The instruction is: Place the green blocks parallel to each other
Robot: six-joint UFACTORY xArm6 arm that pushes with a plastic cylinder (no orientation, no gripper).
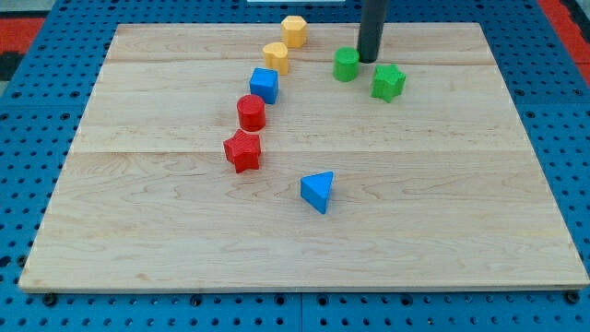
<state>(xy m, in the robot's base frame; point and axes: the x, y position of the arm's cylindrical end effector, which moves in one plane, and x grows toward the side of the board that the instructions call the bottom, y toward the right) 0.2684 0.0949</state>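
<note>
A green round block point(346, 65) sits near the view's top, right of centre. A green star block point(388, 82) lies just to its right and a little lower, with a small gap between them. My tip point(370, 60) stands on the board right beside the round green block, at its upper right, and above and left of the green star. The rod rises out of the view's top edge.
A curved line of blocks runs on the left: yellow hexagon point(294, 30), yellow heart point(276, 57), blue cube point(265, 85), red cylinder point(251, 112), red star point(243, 150). A blue triangular block point(318, 191) lies lower, near centre. The wooden board point(138, 231) sits on blue pegboard.
</note>
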